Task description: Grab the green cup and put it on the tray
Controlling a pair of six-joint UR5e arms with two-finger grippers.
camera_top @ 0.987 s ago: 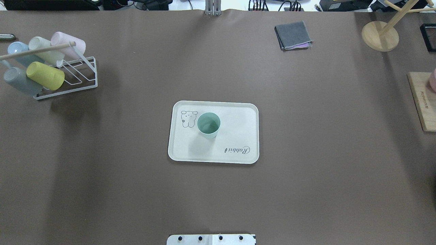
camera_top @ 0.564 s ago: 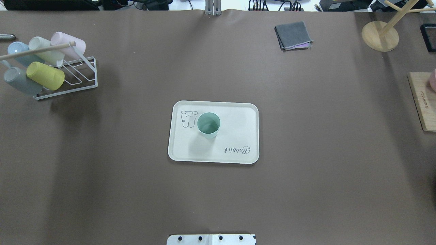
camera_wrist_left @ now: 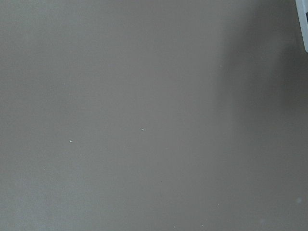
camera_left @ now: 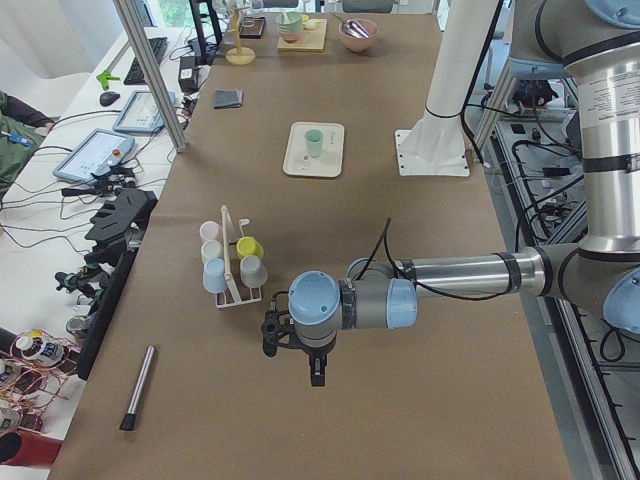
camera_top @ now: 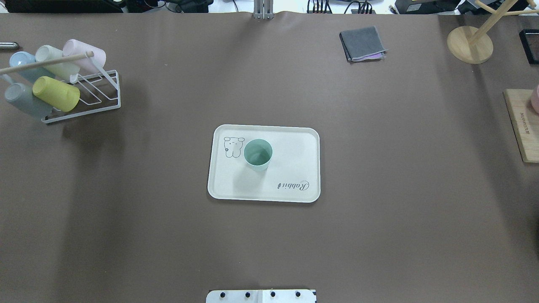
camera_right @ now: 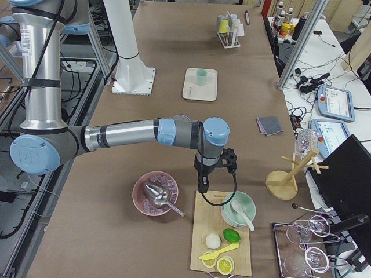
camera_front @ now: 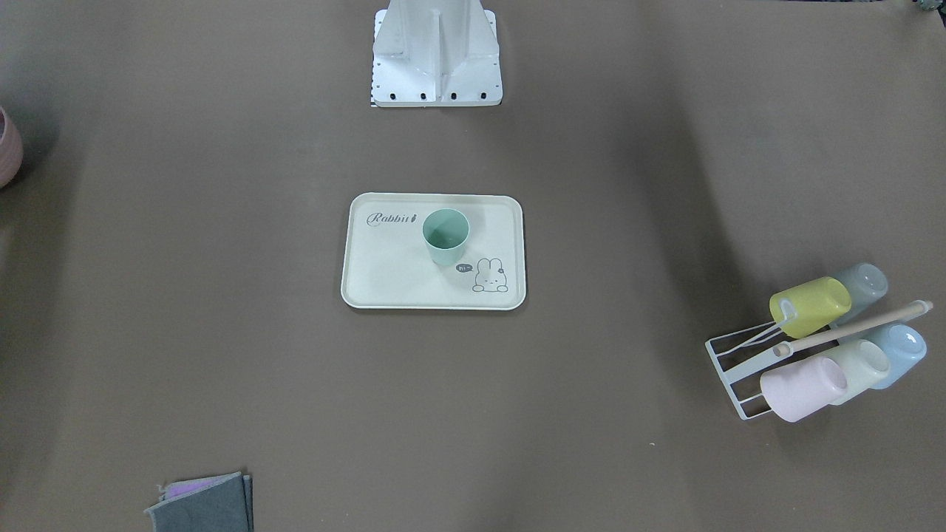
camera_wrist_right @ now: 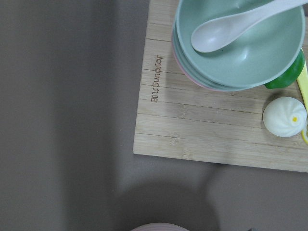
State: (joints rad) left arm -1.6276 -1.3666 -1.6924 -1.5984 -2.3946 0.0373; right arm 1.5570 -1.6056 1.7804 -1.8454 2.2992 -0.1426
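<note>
Green cup (camera_top: 257,154): upright on the tray (camera_top: 294,166), frame centre (beside the bunny drawing (camera_top: 233,146)).
Left claw (camera_left: 316,376): over the bench (camera_top: 379,235); open or closed, cannot tell.
Right claw (camera_right: 202,186): likewise cannot tell.

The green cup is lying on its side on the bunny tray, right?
Not quite. The green cup is on the tray, but it stands upright with its open mouth facing up, not on its side. The overhead exterior view shows this.
</note>
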